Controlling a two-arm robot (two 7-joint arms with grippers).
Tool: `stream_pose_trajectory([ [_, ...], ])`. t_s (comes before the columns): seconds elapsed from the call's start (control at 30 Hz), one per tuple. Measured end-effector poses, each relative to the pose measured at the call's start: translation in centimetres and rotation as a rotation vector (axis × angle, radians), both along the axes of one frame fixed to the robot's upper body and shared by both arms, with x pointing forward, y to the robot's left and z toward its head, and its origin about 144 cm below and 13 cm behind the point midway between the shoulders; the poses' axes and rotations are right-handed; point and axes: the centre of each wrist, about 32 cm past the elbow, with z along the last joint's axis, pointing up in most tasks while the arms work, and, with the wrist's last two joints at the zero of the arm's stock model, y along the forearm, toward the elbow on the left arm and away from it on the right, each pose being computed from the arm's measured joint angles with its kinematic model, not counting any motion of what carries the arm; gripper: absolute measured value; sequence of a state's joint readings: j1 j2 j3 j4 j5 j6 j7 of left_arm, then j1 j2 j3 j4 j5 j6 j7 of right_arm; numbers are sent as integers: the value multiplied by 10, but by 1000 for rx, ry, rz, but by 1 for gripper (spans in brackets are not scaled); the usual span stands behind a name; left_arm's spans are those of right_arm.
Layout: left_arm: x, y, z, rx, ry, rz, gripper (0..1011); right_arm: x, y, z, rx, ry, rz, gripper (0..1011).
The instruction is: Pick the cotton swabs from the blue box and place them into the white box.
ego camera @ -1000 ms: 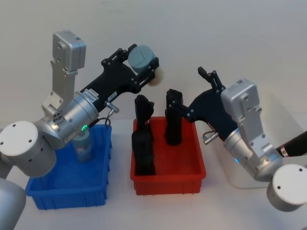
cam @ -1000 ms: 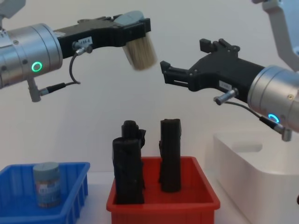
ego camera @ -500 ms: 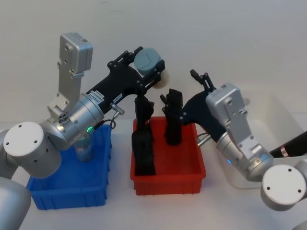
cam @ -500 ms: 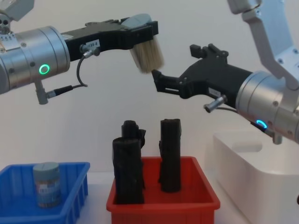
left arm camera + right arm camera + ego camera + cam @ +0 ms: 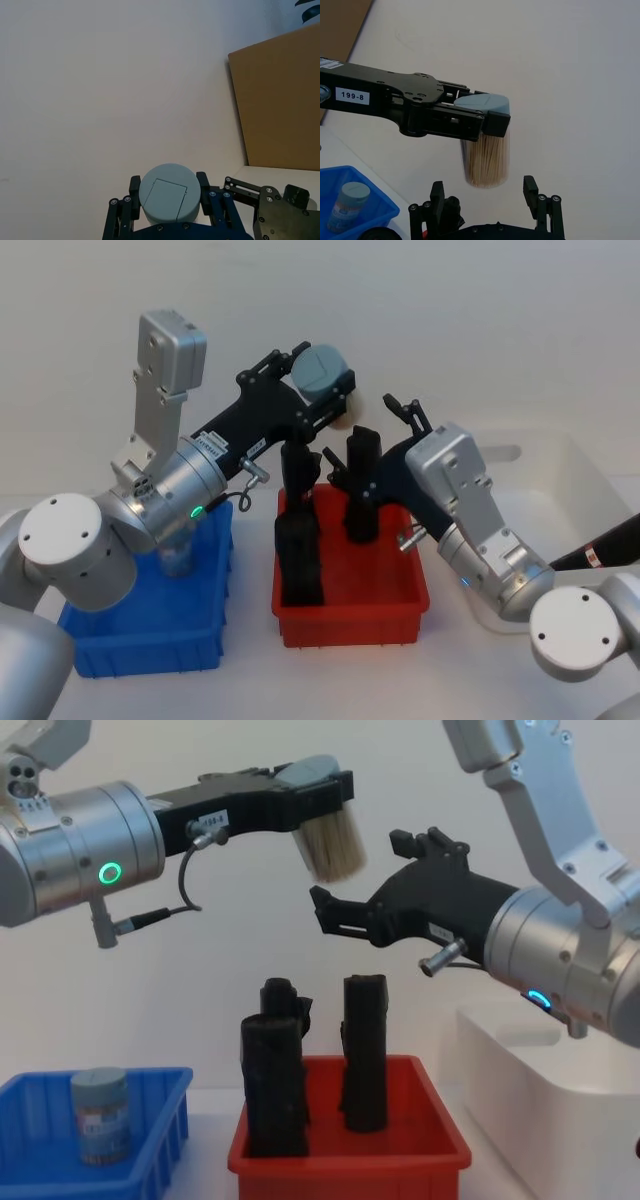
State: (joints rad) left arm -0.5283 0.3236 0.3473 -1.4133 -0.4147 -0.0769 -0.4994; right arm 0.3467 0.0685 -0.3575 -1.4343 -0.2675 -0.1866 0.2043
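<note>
High over the red bin (image 5: 400,1158): left gripper (image 5: 325,788), pinched tight on the grey-blue lid of one cotton swabs jar (image 5: 332,845), clear body hanging free below. Lid grip prob. deliberate: leaves the jar's sides bare for a second grasp.

Opposite: right gripper (image 5: 358,880), fingers (image 5: 530,186) spread wide, raised to nearly the same height, aimed at the jar from the white-box side. In right wrist view, lines up the jar's lower end w/ the gap btwn those fingers. In chest view, sits just beside and a bit under the jar, apart, no contact.

Reads as a mid-air handover. Blue box (image 5: 160,1135) at far left, white box (image 5: 560,1120) at far right, red bin + black rolls (image 5: 272,1070) btwn, so prob. too far for one arm alone.

In blue box: 2nd jar (image 5: 99,1113), upright, untouched.

Task early: one jar in transit, one left to fetch. Next calls for right fingers closing on the body before left lets go. Risk: slick round jar slipping or tilting at the swap.
</note>
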Motion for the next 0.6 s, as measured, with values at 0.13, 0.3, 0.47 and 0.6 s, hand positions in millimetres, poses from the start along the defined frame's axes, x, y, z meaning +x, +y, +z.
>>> stream_pose_trajectory([
  [0.13,0,-3,-1,-3,5,-7,673,1,2,-1,-2,-5,-8,1001],
  [0.3,-1,-5,-3,-5,10,-13,673,2,4,-2,-3,-11,-15,1001],
  [0.47,-2,-8,-6,-7,19,-19,673,2,6,-3,-2,-18,-24,1001],
  [0.6,-3,-11,-8,-11,26,-20,673,3,7,-4,-2,-21,-30,1001],
])
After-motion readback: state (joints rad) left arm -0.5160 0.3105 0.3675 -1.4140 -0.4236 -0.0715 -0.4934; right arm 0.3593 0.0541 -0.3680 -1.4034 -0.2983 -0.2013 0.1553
